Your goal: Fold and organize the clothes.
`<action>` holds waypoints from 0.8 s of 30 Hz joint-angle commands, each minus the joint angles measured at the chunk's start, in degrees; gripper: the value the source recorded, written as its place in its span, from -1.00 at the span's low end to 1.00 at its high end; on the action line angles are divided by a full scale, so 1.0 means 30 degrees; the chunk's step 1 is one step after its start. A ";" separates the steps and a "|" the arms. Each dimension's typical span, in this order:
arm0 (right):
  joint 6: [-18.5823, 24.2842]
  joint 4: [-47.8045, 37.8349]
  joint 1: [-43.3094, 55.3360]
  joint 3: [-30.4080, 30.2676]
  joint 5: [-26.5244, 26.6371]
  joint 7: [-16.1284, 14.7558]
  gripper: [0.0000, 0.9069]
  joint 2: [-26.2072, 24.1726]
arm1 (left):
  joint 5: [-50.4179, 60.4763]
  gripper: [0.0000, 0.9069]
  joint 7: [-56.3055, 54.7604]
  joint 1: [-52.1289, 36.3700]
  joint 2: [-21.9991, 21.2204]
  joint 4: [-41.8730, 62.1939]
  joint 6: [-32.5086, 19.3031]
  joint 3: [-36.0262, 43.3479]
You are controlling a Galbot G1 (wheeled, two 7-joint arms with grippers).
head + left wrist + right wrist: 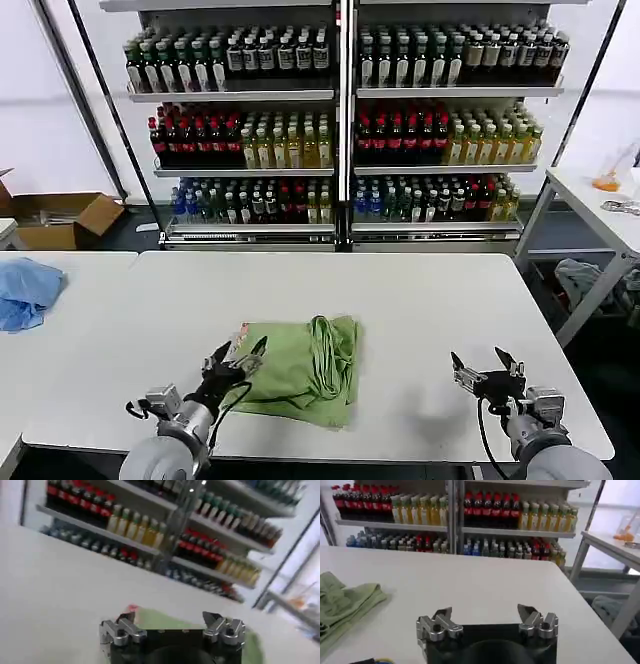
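Observation:
The clothes lie as a folded light green pile near the front of the white table, with a green drawstring cord coiled on top and a bit of red-and-white print at the left corner. My left gripper hovers open at that left corner, with nothing between its fingers. From the left wrist the green fabric lies just beyond the open left gripper. My right gripper is open over bare table, well to the right of the pile. In the right wrist view the clothes lie far off to the side of the right gripper.
A pale blue cloth lies on the adjoining table at the left. Shelves of bottles stand behind the table. A cardboard box sits on the floor at the back left, and another white table stands at the right.

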 commanded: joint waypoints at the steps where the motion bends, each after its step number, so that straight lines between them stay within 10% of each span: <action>1: -0.0002 -0.0022 0.0008 0.0024 -0.0022 0.0004 1.00 0.0015 | 0.2513 1.00 -0.0259 0.0524 0.0212 0.1563 0.0736 -0.0895; 24: -0.0030 -0.0034 0.0022 0.0323 0.0116 0.0054 1.00 -0.0100 | -0.6856 0.87 0.1458 -0.1366 -0.0442 0.2075 0.3778 -0.0814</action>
